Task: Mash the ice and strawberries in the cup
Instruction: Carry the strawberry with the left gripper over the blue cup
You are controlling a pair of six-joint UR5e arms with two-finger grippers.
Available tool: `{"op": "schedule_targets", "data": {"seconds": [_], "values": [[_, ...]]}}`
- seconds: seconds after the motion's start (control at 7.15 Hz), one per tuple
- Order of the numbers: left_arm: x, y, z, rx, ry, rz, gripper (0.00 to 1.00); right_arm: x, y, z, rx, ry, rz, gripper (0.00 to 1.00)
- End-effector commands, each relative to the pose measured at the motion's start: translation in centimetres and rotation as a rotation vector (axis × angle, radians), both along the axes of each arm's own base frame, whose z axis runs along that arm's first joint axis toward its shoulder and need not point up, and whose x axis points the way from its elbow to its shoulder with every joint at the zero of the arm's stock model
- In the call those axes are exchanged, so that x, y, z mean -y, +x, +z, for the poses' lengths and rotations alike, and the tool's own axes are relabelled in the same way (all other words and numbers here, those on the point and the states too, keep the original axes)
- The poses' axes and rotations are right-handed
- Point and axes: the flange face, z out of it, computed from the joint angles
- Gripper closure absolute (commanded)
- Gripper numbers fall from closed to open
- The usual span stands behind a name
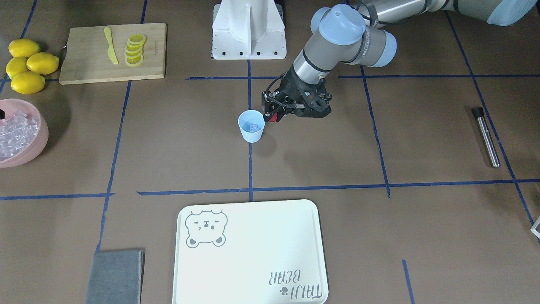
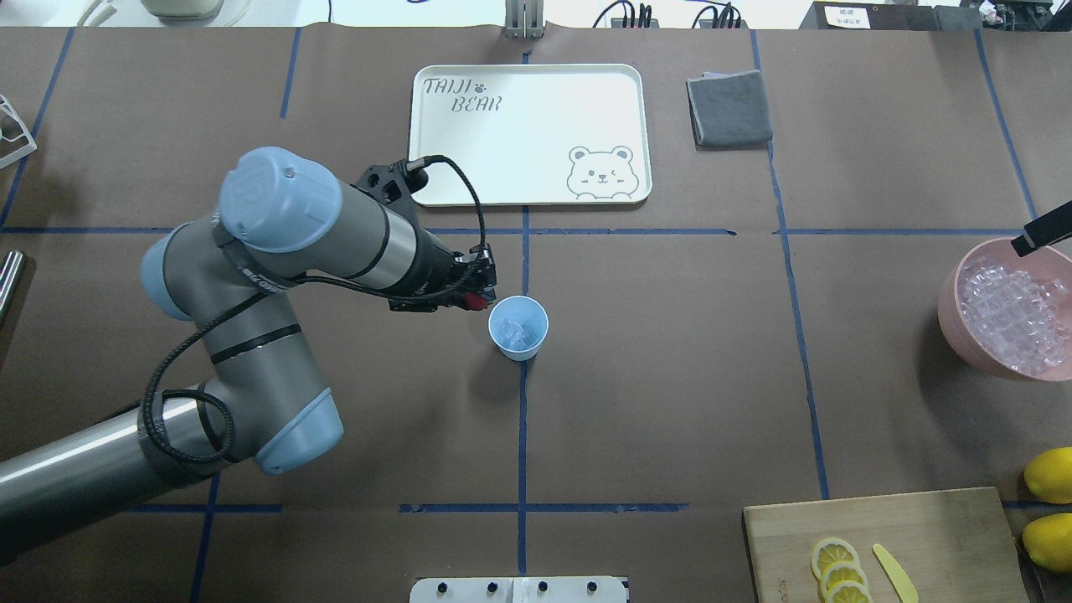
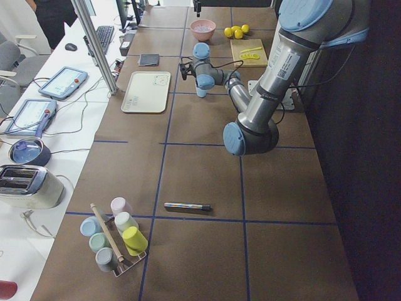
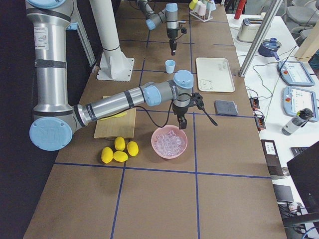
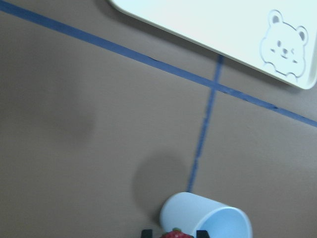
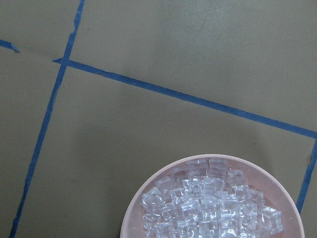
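The pale blue cup [image 1: 251, 126] stands upright near the table's middle, with a few clear ice cubes [image 2: 520, 332] inside. Right beside its rim, on the robot's left side, my left gripper [image 1: 272, 117] is shut on a small red strawberry [image 2: 476, 300], just above the cup's edge. In the left wrist view the strawberry [image 5: 175, 234] sits between the fingertips [image 5: 146, 232], with the cup [image 5: 208, 219] just ahead. My right gripper [image 2: 1038, 230] hangs over the pink bowl [image 2: 950, 293] of ice [image 6: 213, 208]. It shows plainly in the right view, but its state is unclear.
A white bear tray [image 1: 253, 253] and a grey cloth [image 1: 116, 276] lie on the operators' side. A cutting board [image 1: 84, 63] carries lemon slices [image 1: 135, 50] and a yellow knife [image 1: 111, 51], with whole lemons [image 1: 27, 63] beside it. A metal muddler [image 1: 487, 137] lies far left.
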Motion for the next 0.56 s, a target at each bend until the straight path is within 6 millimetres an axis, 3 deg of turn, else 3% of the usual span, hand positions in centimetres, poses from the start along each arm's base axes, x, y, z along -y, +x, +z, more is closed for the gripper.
{"op": "schedule_targets", "data": {"seconds": [0.0,0.14,0.42], "values": [[0.94,2.57,-1.92,0.009,0.008,-0.014,0.98,-0.02,0.03,-0.14,0.002,0.002,0.000,0.00],[0.36,3.13,-1.44,0.015,0.016,-0.014,0.94,0.00,0.03,-0.06,0.000,0.001,0.001,0.00],[0.31,3.05,-1.35,0.015,0.016,-0.014,0.69,0.00,0.03,-0.06,0.000,0.001,0.001,0.00]]}}
